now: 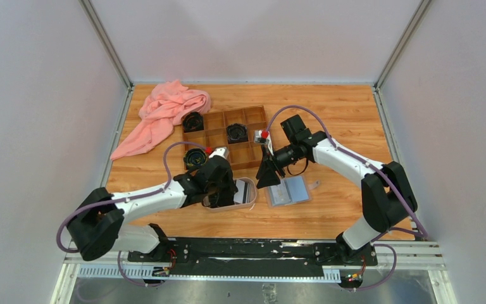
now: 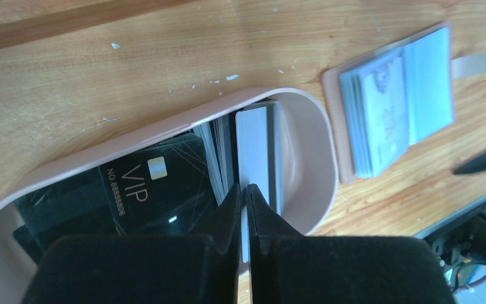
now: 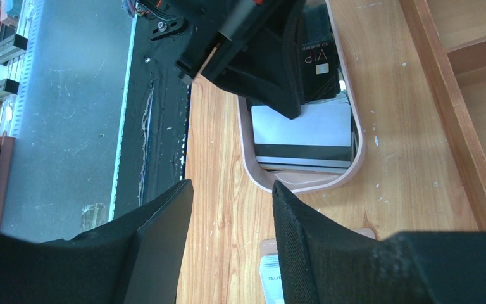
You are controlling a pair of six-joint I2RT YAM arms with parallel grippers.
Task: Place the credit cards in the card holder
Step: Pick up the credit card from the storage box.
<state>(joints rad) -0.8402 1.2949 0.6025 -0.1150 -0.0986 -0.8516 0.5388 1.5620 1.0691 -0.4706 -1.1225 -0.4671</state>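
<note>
Several credit cards lie in an oval pink-rimmed tray [image 2: 319, 130]: a black VIP card [image 2: 145, 190] and a light grey card [image 2: 253, 142] with a dark stripe. My left gripper [image 2: 245, 189] reaches into the tray and is shut on the near edge of the light grey card. The card holder [image 2: 398, 104] lies open to the right of the tray, its pale blue sleeves facing up. From above, the tray [image 1: 254, 191] and the card holder [image 1: 289, 190] sit side by side. My right gripper [image 3: 231, 185] hovers open over bare wood between them, holding nothing.
A brown wooden compartment box [image 1: 228, 133] stands behind the tray with black coiled items [image 1: 236, 133] in it. Another coil [image 1: 195, 158] lies in the box's near-left compartment. A pink cloth [image 1: 164, 114] is bunched at the back left. The box's side wall [image 3: 455, 107] runs close to the tray.
</note>
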